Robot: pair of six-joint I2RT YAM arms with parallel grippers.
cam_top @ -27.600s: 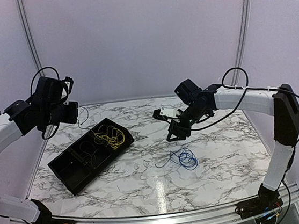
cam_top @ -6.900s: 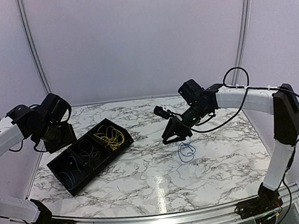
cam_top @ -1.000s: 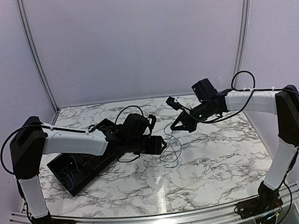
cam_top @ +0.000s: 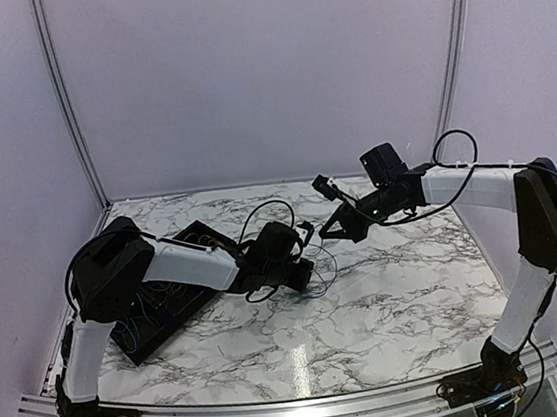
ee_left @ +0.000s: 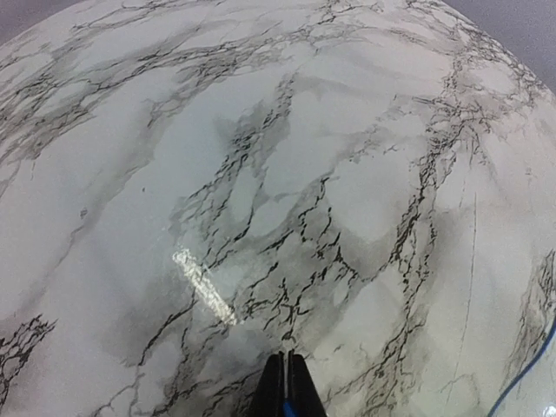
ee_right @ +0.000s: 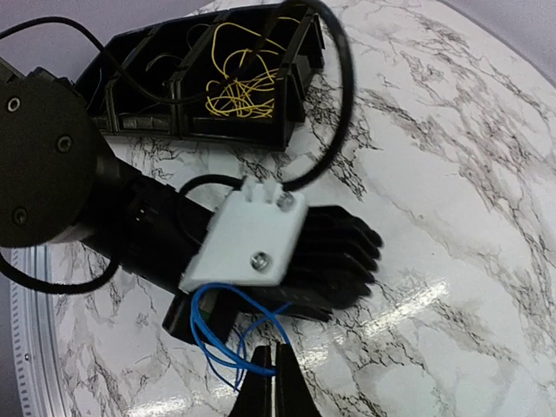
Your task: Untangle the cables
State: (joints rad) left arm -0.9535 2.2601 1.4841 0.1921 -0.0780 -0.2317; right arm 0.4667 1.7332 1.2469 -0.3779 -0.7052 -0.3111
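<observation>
Right of the black tray (cam_top: 136, 330), above the marble table (cam_top: 399, 295), the left gripper (ee_left: 286, 373) has its fingers pressed together with a speck of blue caught between them. The right gripper (ee_right: 271, 369), just beyond it and farther from the tray, is likewise clamped tight on the blue wire (ee_right: 213, 334). Thin loops of that wire run between the two grippers. The yellow wire (ee_right: 236, 91) lies bundled inside the tray's end compartment.
</observation>
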